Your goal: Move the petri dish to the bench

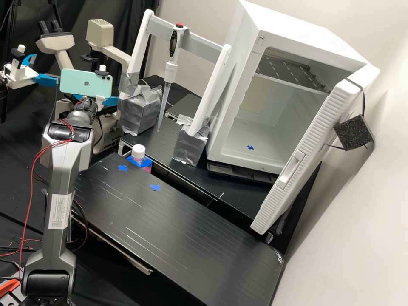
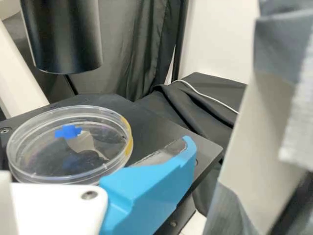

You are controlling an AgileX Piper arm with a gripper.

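Pickup step, I judge: petri dish (image 2: 46,169) flat on the microscope stage (image 2: 164,125), my gripper (image 1: 95,99) spread and empty, one blue finger (image 2: 146,191) beside it. Next I align, pinch the rim, lift towards the bench (image 1: 170,221). Dish clear, round, shallow (yellow patch (image 2: 129,144) at its edge)

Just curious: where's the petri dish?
In the wrist view, the dish is on a dark stage near a black cylinder, on the microscope at the high view's left.
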